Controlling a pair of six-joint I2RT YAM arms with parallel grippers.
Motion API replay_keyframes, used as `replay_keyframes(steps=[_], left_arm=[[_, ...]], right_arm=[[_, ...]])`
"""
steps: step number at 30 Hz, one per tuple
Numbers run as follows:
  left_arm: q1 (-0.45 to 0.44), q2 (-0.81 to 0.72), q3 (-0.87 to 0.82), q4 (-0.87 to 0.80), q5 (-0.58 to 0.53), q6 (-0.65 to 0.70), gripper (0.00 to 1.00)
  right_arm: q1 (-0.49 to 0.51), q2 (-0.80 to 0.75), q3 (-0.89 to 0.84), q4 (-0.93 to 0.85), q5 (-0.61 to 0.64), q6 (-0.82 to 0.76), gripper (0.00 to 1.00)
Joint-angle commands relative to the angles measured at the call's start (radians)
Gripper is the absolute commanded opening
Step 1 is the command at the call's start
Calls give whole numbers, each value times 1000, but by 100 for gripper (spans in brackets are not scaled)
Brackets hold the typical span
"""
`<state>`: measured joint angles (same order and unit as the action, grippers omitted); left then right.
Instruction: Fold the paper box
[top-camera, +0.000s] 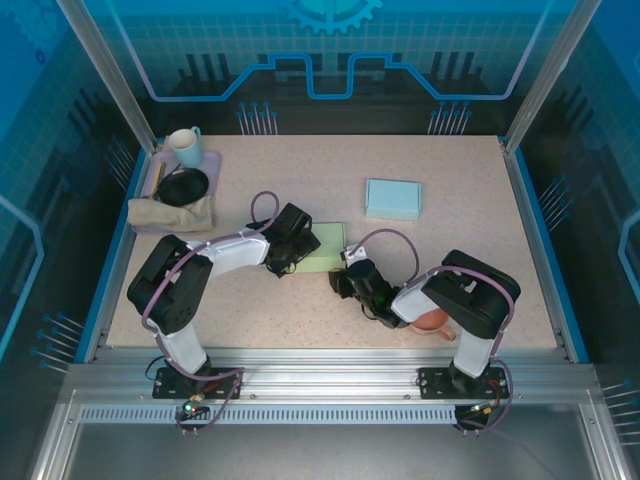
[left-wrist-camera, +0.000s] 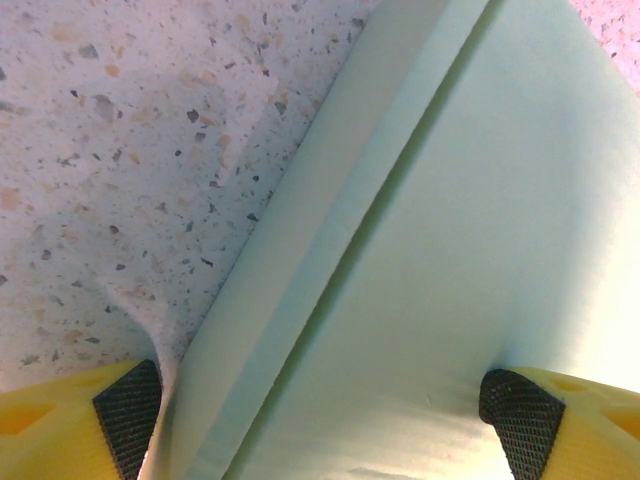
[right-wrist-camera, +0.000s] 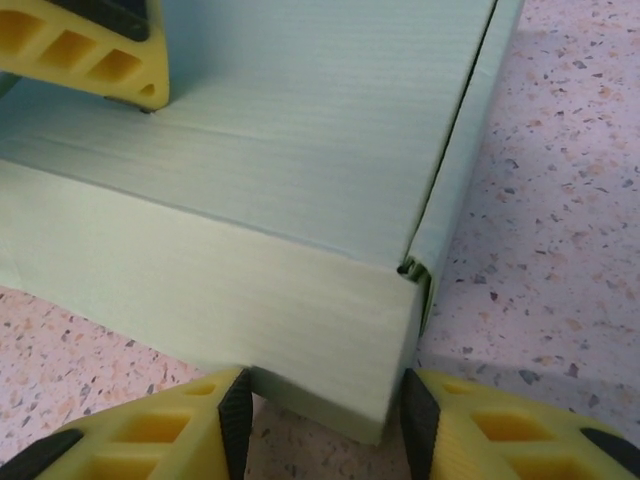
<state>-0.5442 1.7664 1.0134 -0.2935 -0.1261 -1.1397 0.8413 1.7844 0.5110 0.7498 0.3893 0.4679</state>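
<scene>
Right gripper (right-wrist-camera: 328, 415) apparently pinching the near corner of the pale green paper box (right-wrist-camera: 280, 150). Left gripper (left-wrist-camera: 325, 412) spread wide, straddling the box's left edge. Box lies mid-table (top-camera: 450, 250), between both arms.

**Enclosure and work surface**

Table (top-camera: 300, 170): flat top, pale pink-beige with dark speckles. Blue border (top-camera: 524, 225) along the left and right sides.
Near edge: slotted aluminium rail (top-camera: 320, 385) across the full width.
Back wall (top-camera: 200, 60): blue panel with a grid print and bright line pattern; gear emblem (top-camera: 332, 12) at top centre.
Posts (top-camera: 105, 70): two, metal, slanting up from the back corners.
Light: even, with soft shadows on the tabletop.
</scene>
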Motion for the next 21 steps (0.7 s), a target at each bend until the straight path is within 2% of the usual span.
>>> replay_keyframes(steps=[1, 10, 21], left_arm=[[2, 106, -53, -185, -13, 56, 88], [-55, 125, 4, -195, -9, 140, 88], [-107, 146, 50, -178, 58, 180, 87]], right_arm=[[-40, 23, 60, -105, 2, 24, 45], [-90, 114, 113, -11, -8, -13, 49], [-150, 98, 168, -89, -86, 22, 54]])
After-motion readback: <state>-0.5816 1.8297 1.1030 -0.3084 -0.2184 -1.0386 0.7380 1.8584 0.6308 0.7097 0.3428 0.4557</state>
